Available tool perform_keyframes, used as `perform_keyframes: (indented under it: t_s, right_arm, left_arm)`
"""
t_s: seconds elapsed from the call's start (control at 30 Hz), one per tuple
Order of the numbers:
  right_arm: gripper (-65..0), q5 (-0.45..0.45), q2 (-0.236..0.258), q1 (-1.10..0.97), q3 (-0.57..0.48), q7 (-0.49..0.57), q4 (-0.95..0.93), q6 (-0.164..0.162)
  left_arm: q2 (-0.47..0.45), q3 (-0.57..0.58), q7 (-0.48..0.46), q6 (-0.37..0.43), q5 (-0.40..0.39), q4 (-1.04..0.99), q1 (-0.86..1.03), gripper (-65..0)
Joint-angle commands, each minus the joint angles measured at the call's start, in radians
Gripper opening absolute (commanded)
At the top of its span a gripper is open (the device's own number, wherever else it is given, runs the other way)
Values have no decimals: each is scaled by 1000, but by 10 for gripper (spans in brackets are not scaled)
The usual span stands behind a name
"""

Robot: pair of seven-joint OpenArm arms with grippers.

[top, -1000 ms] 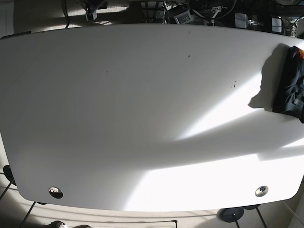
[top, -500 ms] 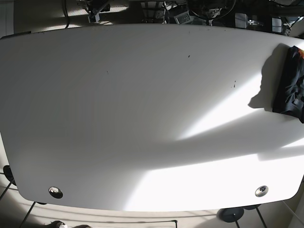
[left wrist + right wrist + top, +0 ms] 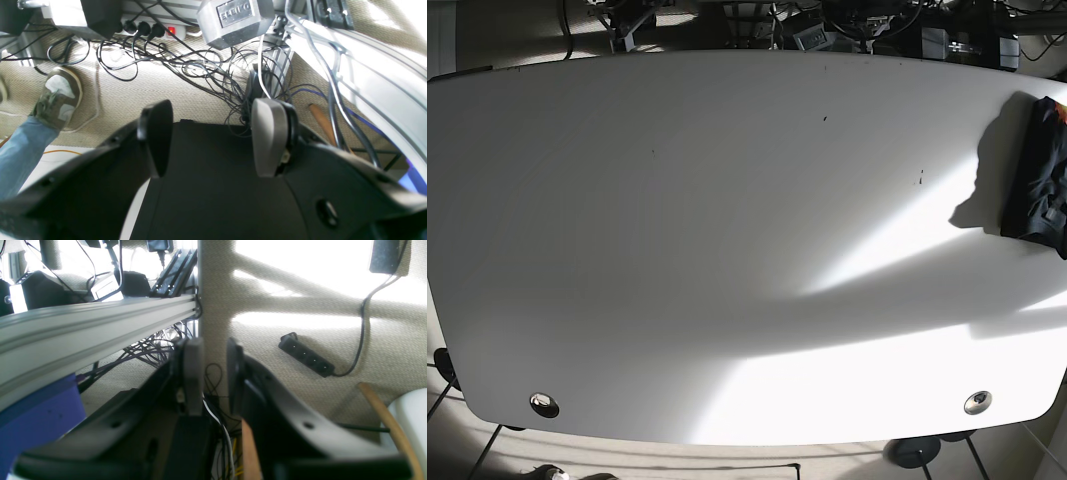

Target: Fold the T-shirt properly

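Note:
The T-shirt (image 3: 1039, 180) is a dark crumpled bundle with a bit of orange, lying at the far right edge of the white table (image 3: 727, 250) and casting a shadow to its left. Neither gripper is over the table in the base view. My left gripper (image 3: 210, 136) is open and empty, hanging over the carpet and cables behind the table. My right gripper (image 3: 215, 373) holds nothing; its jaws stand nearly together with a narrow slit, beside an aluminium rail (image 3: 100, 323). The shirt does not show in either wrist view.
Two metal grommets (image 3: 544, 404) (image 3: 977, 402) sit near the table's front edge. Behind the table are tangled cables (image 3: 200, 66), a power strip (image 3: 307, 355), a wooden stick (image 3: 383, 416) and a person's shoe (image 3: 60, 96).
The shirt and table are unchanged. Dark hardware behind the table's far edge, at the top left and top right of the base view, has shifted slightly.

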Motion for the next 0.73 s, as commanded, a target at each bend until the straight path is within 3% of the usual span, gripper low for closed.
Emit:
perform_keyframes:
  t_s: [0.03, 0.6, 0.73]
  right_arm:
    - [-528, -6, 5, -3, -1, 10, -1, 2]
    - [-530, -15, -4, 8, -3, 14, -27, -26]
    - [-531, -13, -1, 5, -4, 9, -14, -14]
  left_arm:
    - [-2, 0, -6, 6, 0, 3, 7, -307]
    - [-1, -2, -18, 4, 3, -6, 0, -305]
    - [-1, -2, -18, 6, 3, -4, 2, -305]
